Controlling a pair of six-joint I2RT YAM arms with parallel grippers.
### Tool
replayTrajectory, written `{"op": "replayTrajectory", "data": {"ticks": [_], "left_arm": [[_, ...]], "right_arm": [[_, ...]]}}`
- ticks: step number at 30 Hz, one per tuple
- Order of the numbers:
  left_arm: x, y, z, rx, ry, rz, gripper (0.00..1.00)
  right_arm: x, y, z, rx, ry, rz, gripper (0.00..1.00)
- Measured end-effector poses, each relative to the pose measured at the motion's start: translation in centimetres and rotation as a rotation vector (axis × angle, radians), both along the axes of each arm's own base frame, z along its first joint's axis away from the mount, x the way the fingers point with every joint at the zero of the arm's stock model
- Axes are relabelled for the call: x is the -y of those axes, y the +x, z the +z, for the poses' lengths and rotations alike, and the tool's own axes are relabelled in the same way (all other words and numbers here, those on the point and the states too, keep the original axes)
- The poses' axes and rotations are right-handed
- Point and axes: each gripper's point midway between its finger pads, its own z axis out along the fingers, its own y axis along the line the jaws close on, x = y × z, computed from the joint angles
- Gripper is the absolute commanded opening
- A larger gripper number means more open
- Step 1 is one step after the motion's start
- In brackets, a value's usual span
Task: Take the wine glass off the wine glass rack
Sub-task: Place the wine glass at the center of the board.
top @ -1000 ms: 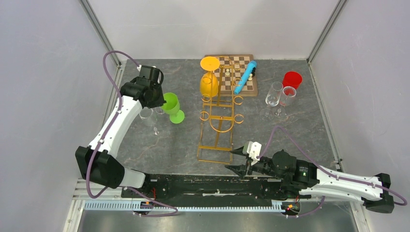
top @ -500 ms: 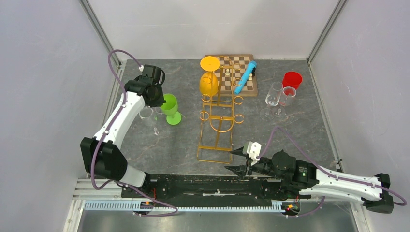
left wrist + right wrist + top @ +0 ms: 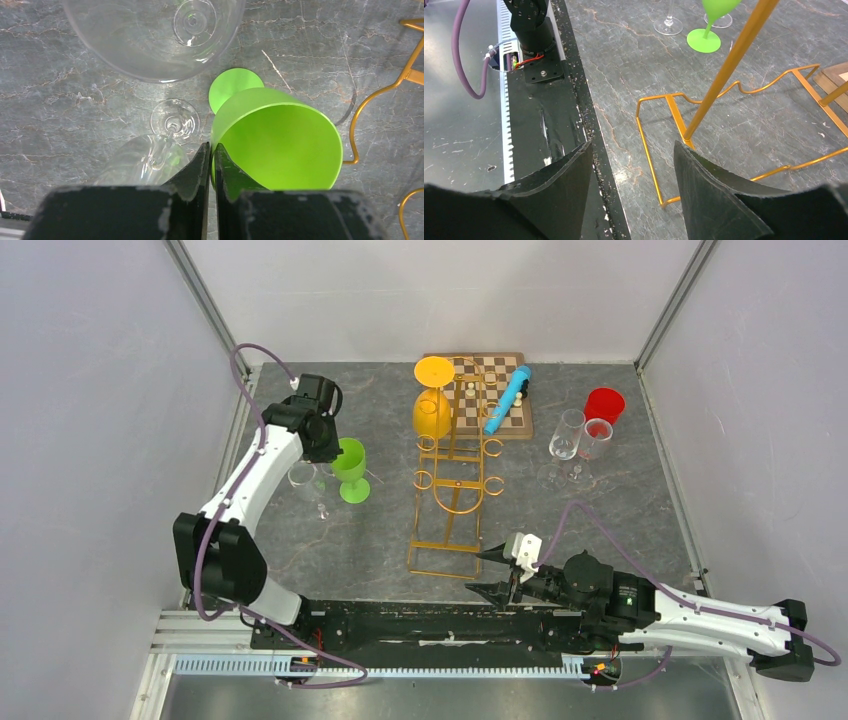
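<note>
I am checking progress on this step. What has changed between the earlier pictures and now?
The left claw, shut on the green wine glass, turned it slightly: its foot swung toward the near left, while the bowl hardly moved. The right claw, open, the rack and the yellow glass hanging on it stayed as they were.

Robotics lab test cell: pale wall panels (image 3: 90, 390) in metal framing (image 3: 205, 305) enclose a grey marbled worktop (image 3: 620, 510), cabled robot arms (image 3: 245, 480) bolted at its edge.

Left hand (image 3: 211, 150) pinched, right hand (image 3: 632, 150) spread.
</note>
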Motion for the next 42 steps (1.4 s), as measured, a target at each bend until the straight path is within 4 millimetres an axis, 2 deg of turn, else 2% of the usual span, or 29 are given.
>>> {"op": "replayTrajectory", "data": {"ticks": [5, 12, 18, 22, 26, 31, 33, 42], "left_arm": [[0.0, 0.0, -0.1, -0.004, 0.003, -0.003, 0.19], [-0.2, 0.0, -0.1, -0.006, 0.005, -0.001, 0.44], [-0.2, -0.1, 0.0, -0.005, 0.006, -0.002, 0.51], [-0.4, -0.7, 0.8, 0.004, 0.004, -0.002, 0.55], [-0.4, -1.4, 2.7, 0.047, -0.012, -0.005, 0.56], [0.7, -1.1, 6.4, 0.139, -0.08, -0.035, 0.56], [1.5, -0.8, 8.0, 0.177, -0.124, -0.06, 0.56], [5.7, 0.1, 12.8, 0.284, -0.34, -0.172, 0.56]], "right_arm": [[0.0, 0.0, 0.1, -0.003, 0.006, -0.001, 0.63], [0.2, -0.1, 0.1, -0.006, 0.008, -0.002, 0.64], [0.3, 0.0, 0.2, -0.006, 0.01, -0.009, 0.67], [0.5, 0.2, 0.3, -0.004, 0.013, -0.021, 0.7], [0.7, 0.5, 0.4, -0.001, 0.016, -0.042, 0.71], [0.8, 0.8, 0.1, -0.018, 0.011, -0.066, 0.71], [0.8, 0.9, -0.2, -0.027, 0.0, -0.072, 0.71], [0.9, 1.0, -0.5, -0.052, -0.003, -0.089, 0.72]]}}
